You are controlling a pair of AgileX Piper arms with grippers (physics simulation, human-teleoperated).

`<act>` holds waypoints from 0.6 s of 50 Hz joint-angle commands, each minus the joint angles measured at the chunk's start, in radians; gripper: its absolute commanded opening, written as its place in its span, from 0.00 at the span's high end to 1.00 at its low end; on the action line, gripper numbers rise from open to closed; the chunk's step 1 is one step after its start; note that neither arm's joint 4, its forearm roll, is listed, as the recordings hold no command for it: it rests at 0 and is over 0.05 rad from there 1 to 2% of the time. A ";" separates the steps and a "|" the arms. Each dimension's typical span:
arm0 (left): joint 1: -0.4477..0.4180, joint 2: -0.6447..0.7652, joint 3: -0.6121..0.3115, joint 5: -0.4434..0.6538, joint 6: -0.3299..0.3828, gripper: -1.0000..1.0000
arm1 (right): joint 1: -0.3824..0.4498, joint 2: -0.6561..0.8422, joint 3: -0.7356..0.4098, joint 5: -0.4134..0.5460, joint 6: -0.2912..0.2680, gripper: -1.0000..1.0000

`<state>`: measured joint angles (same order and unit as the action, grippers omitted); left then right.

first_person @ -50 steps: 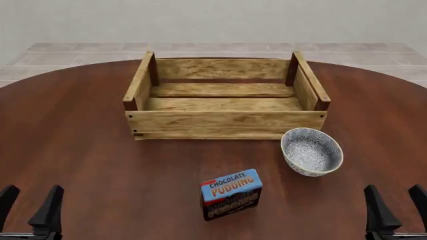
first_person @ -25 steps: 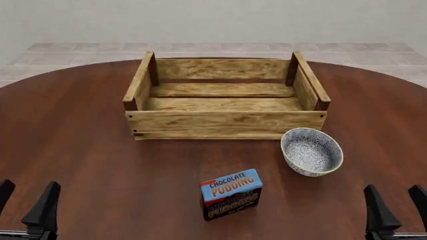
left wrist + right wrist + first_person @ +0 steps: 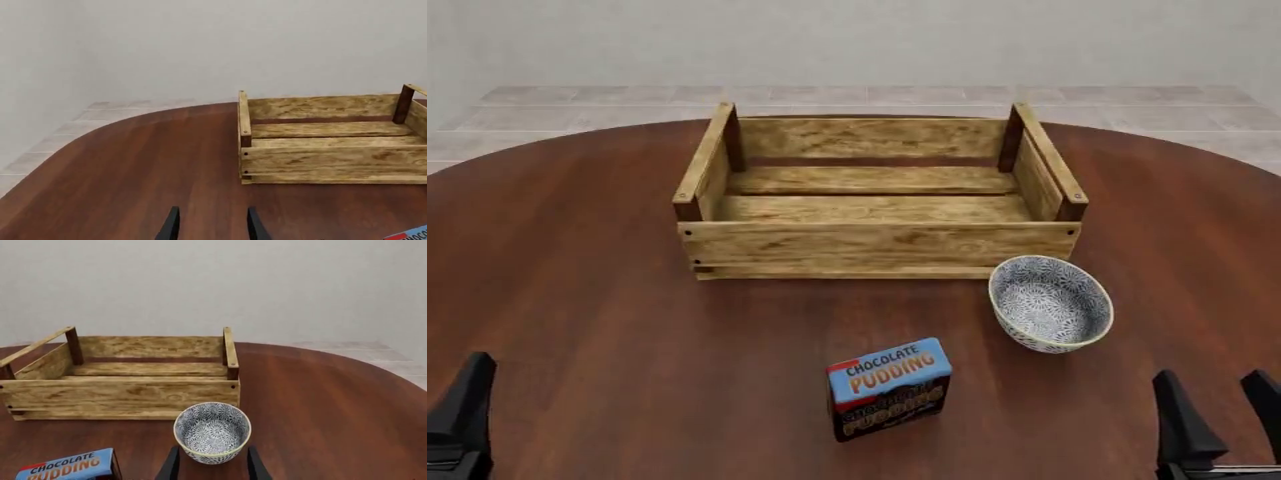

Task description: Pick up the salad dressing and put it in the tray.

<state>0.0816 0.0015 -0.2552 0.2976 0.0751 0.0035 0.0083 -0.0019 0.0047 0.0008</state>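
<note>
A: So where's your salad dressing? No view shows it.

B: Yep. Your tray [image 3: 878,243] sits mid-table, bowl [image 3: 1050,302] by its right corner. Your left gripper [image 3: 211,226] and right gripper [image 3: 211,465] both hang spread, holding nothing.

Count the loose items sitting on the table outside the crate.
2. A pudding box stands near the front middle, and a patterned bowl sits just off the crate's front right corner. No bottle shows in any view; one may lie outside the frames.
</note>
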 commanded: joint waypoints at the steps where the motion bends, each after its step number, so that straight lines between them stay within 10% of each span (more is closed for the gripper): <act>1: 0.076 0.001 -0.076 0.113 0.021 0.00 | 0.003 0.011 0.000 -0.003 -0.001 0.00; 30: 0.276 -0.001 -0.200 0.349 0.117 0.00 | 0.003 0.031 0.001 -0.006 -0.006 0.00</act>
<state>0.3072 0.0011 -0.4352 0.5917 0.1576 0.0049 0.0385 -0.0011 -0.0045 -0.0012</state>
